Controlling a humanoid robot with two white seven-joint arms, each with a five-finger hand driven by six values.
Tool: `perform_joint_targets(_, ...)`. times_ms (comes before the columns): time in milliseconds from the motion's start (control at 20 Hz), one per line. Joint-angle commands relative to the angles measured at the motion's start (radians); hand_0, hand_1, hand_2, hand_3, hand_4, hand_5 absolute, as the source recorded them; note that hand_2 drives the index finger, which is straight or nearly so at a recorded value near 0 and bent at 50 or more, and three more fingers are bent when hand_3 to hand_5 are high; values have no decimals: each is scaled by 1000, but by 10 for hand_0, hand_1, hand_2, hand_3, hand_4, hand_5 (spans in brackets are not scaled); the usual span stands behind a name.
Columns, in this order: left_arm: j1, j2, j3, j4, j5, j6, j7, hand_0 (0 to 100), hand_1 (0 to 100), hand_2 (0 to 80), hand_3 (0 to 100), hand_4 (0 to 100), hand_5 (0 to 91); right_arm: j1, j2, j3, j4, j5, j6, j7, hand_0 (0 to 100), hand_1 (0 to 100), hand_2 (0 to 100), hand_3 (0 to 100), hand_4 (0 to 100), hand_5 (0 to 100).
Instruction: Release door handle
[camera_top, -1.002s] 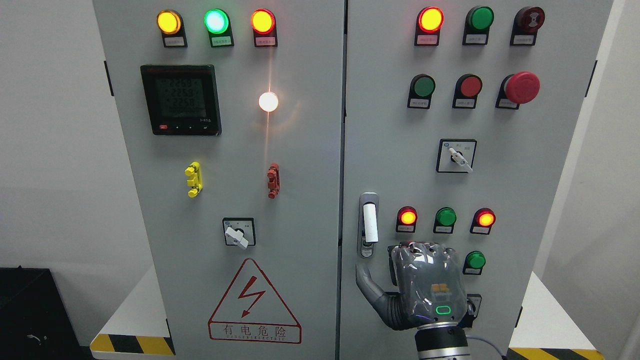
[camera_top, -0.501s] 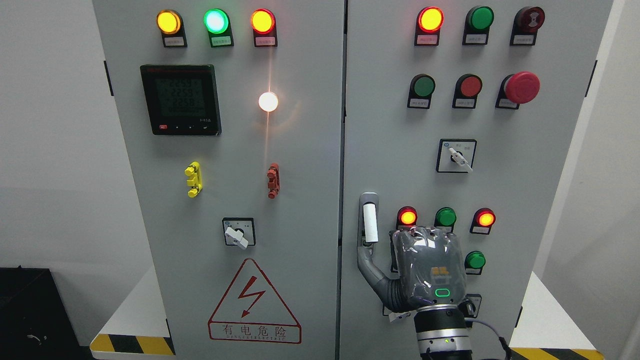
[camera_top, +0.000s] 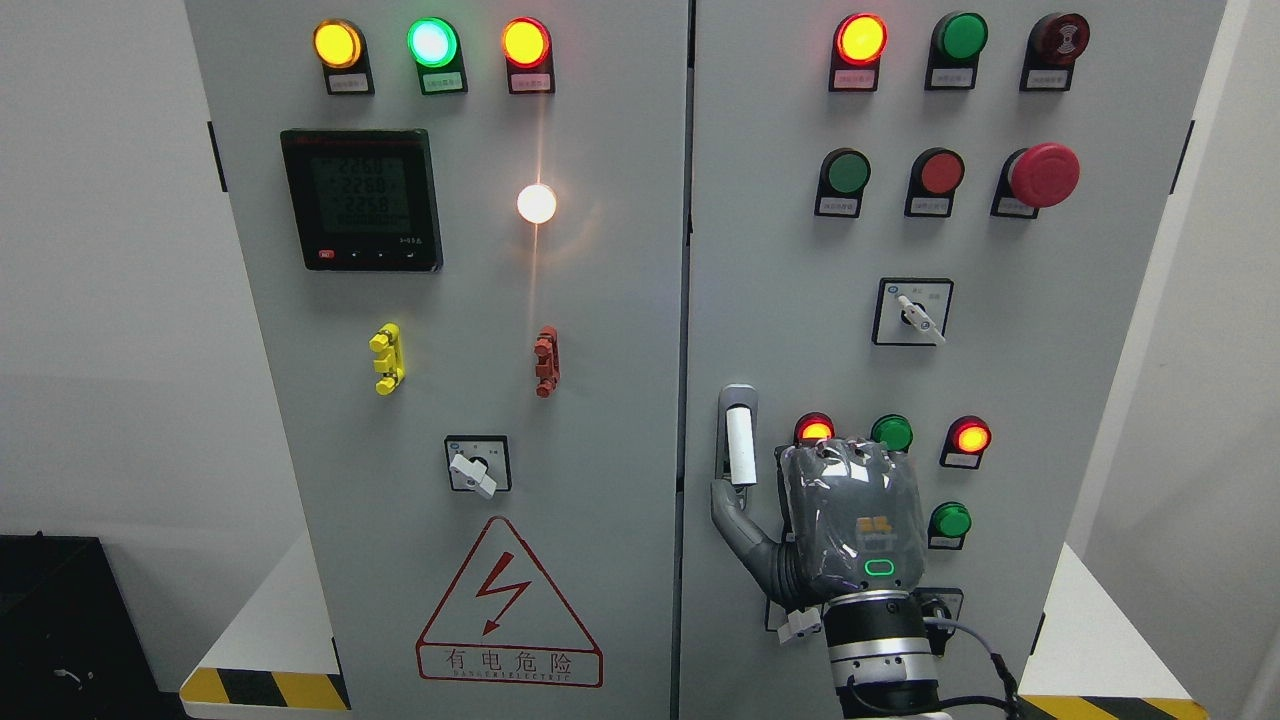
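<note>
Though perhaps touching, right hand (camera_top: 850, 510) beside door handle (camera_top: 739, 446)

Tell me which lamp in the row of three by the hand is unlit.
The middle green lamp, just above the right hand. The red lamps either side, left and right, both glow.

robot hand (camera_top: 850, 515): covers handle base | button labels (camera_top: 952, 78): too small to read

Painted metal, glossy plastic

The cabinet door (camera_top: 800, 300) looks like matt grey painted metal; its door handle (camera_top: 739, 447) pairs a chromed frame with a white (apparently plastic) grip; the right hand (camera_top: 848, 520) shines glossy grey.
</note>
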Motion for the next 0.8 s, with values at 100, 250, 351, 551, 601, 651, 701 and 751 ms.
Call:
perform_joint_targets(100,17,0,0,0,1,-1,0,120,556,0,0,0,0,-10,1,0,34,2,2,-1,317,260,972,1000,1000,1000)
perform_joint_targets(250,17,0,0,0,1,-1,0,120,556,0,0,0,0,-11,1,-2,34,0,5,-1,312,271,972,1000,1000,1000)
perform_joint_targets(351,17,0,0,0,-1,-1,0,120,556,0,0,0,0,-13,1,-2,34,0,5,-1,325,280,972,1000,1000,1000)
perform_joint_targets(551,17,0,0,0,1,-1,0,120,556,0,0,0,0,-17,1,-2,34,0,5,-1,356,291,970,1000,1000,1000)
perform_joint_targets(601,17,0,0,0,1,-1,0,120,556,0,0,0,0,-17,1,-2,34,0,5,-1,355,291,969,1000,1000,1000)
perform_joint_targets(651,17,0,0,0,-1,-1,0,120,556,0,0,0,0,-17,1,-2,34,0,5,-1,356,293,967,1000,1000,1000)
perform_joint_targets(701,17,0,0,0,1,-1,0,120,556,0,0,0,0,-17,1,-2,34,0,5,-1,359,294,967,1000,1000,1000)
perform_joint_targets(751,17,0,0,0,-1,-1,0,120,556,0,0,0,0,-17,1,-2,34,0,5,-1,362,293,967,1000,1000,1000)
